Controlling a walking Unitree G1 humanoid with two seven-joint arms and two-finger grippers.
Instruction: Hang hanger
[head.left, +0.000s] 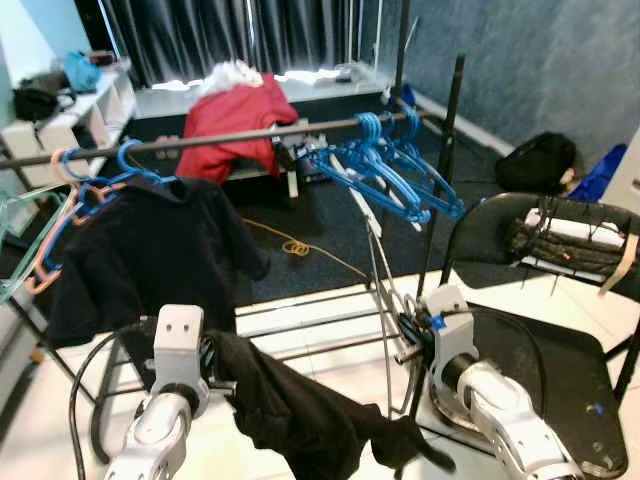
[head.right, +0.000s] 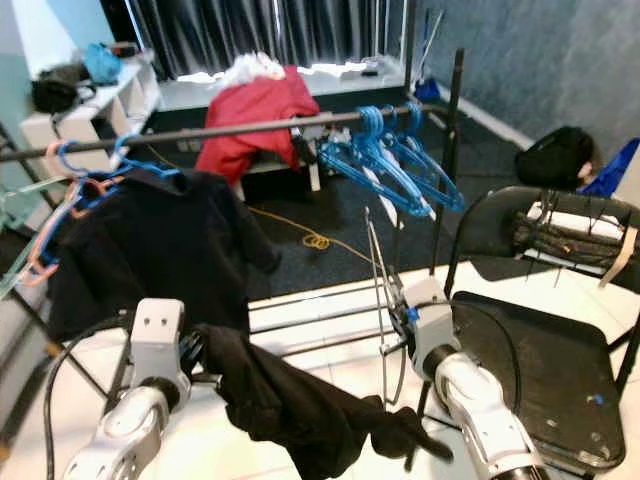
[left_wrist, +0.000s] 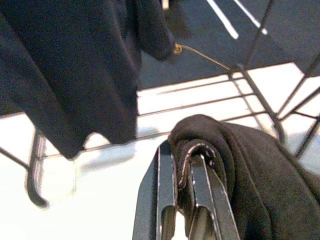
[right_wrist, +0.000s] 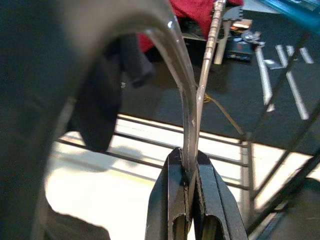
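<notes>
A grey hanger (head.left: 380, 270) rises thin and pale from my right gripper (head.left: 408, 325), which is shut on it; the wrist view has its curved hook (right_wrist: 182, 85) pinched between the fingers (right_wrist: 175, 200). My left gripper (head.left: 215, 360) is shut on a fold of a black garment (head.left: 300, 410), seen close in the left wrist view (left_wrist: 250, 170). That garment sags between the two arms. Beyond them runs the rack's dark rail (head.left: 230, 137), higher than both grippers.
A black shirt (head.left: 150, 250) hangs at the rail's left end and a bunch of blue hangers (head.left: 395, 165) at its right. A black folding chair (head.left: 560, 370) stands close on the right. Behind lie a red garment (head.left: 235, 120), a yellow cord (head.left: 295, 245) and a black bag (head.left: 540, 160).
</notes>
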